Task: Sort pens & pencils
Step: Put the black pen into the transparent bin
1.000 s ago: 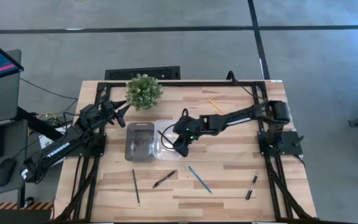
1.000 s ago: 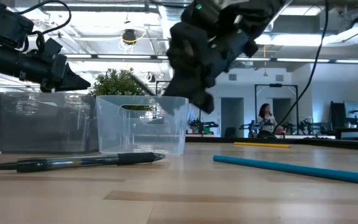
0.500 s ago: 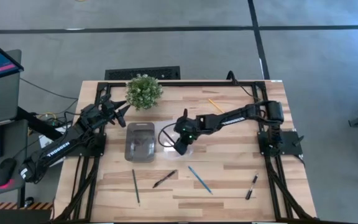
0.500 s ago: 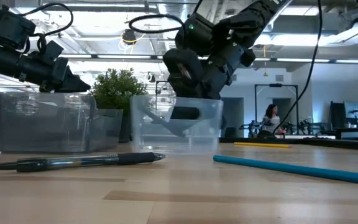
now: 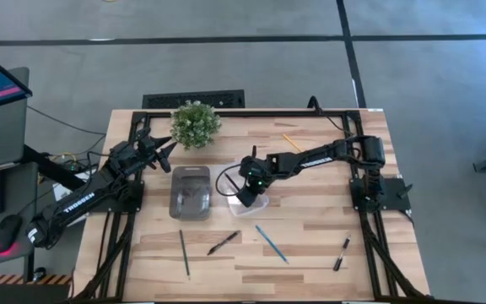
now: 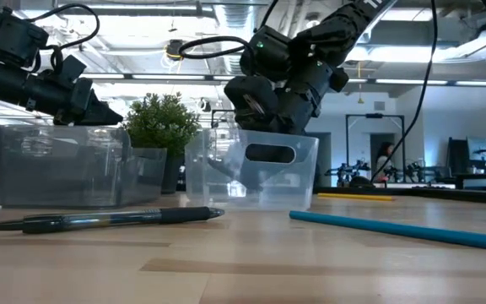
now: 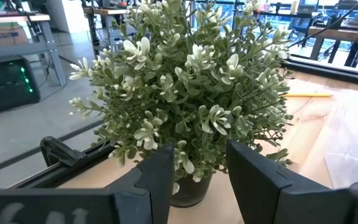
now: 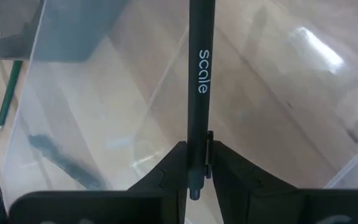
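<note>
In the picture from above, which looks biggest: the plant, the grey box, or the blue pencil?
Largest to smallest:
1. The grey box and the plant cover about the same area, too close to rank.
2. The blue pencil is about as long but far thinner, so smallest.

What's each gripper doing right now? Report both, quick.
Left gripper: open, empty, facing the potted plant.
Right gripper: shut on a black pen, over the clear bin.

Right gripper [image 5: 245, 191] buried inside clear bin [image 6: 251, 169] — fingertips unseen from above and table level. Held pen [image 8: 199, 93] runs off wrist picture's edge — tip unseen. Blue pencil [image 6: 399, 229] cut by frame edge.
</note>
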Available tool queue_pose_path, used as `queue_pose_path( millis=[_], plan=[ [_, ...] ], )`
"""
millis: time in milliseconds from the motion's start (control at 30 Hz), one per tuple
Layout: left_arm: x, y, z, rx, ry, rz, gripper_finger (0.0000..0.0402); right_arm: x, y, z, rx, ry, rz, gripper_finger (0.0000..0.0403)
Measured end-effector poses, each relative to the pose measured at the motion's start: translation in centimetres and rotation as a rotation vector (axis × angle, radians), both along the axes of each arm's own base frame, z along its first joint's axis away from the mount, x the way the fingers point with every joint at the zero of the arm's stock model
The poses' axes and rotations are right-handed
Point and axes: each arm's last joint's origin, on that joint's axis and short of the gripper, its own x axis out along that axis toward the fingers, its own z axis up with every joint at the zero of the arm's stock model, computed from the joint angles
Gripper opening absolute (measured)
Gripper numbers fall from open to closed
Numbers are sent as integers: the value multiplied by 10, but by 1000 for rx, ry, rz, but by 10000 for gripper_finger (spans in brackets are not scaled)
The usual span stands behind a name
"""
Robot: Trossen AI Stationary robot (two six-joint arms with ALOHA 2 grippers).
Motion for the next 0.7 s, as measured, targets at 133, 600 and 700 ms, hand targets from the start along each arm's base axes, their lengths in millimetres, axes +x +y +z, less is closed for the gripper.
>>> queue_pose_path(
  millis=[133,600,700],
  plan=[
    [0,0,0,0,0,0,135,0,0,0,-1,-6,13,87],
    [0,0,0,0,0,0,135,0,1,0,14,-8,27,88],
    [0,0,0,0,0,0,135,0,1,0,14,-9,28,90]
  ],
)
